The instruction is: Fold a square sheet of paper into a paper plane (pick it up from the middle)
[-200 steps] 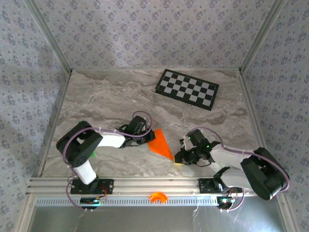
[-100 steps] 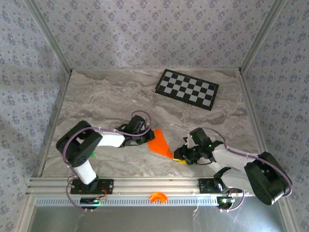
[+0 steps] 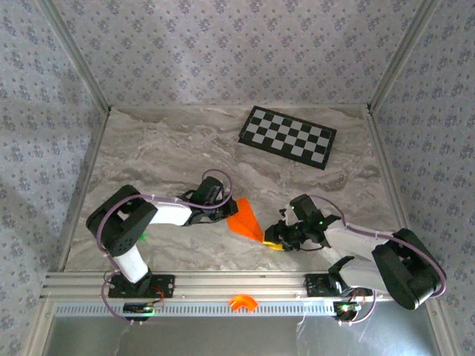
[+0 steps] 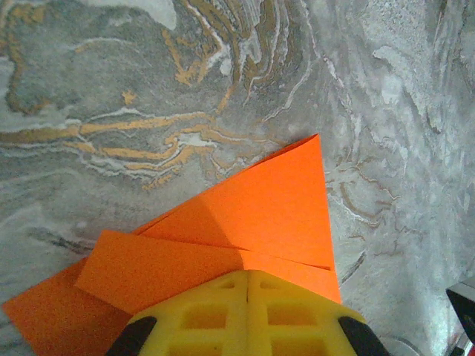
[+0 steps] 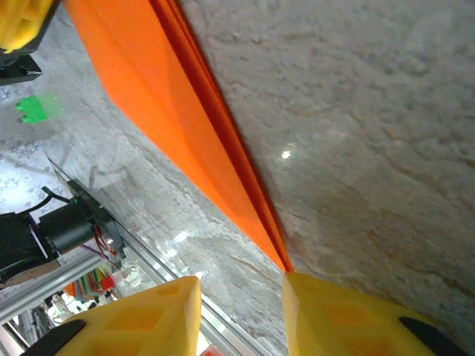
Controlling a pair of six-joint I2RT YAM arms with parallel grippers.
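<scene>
The paper (image 3: pixel 245 217) lies flat on the marble table (image 3: pixel 163 156), near the front edge and between the two arms. It is folded into a narrow wedge. The wide end points toward the left gripper (image 3: pixel 225 213) and the sharp tip points toward the right gripper (image 3: pixel 273 245).

**Left gripper.** In the left wrist view we see the yellow fingers (image 4: pixel 200 311) closed flush against each other, with no gap along their seam. They sit over the near part of the paper (image 4: pixel 252 215). Several folded layers fan out ahead of them, and one corner points away across the table. We cannot tell whether a layer is pinched between the pads or whether the closed tips only bear down on the paper.

**Right gripper.** In the right wrist view the right gripper (image 5: pixel 241 285) is parted to a narrow gap. Bare table (image 5: pixel 356 111) shows between the fingers (image 5: pixel 326 311), and nothing is held. The paper (image 5: pixel 163 111) runs as a long stacked wedge from the top of that view. Its tip ends right at the inner corner of the finger on the view's right side. We cannot tell whether the two touch.

**Other items.**
- A small green piece (image 5: pixel 35 109) lies on the table beyond the paper.
- A checkerboard (image 3: pixel 287 136) lies well apart, toward the back.
- An orange arch part (image 3: pixel 239 301) rests on the front rail.
</scene>
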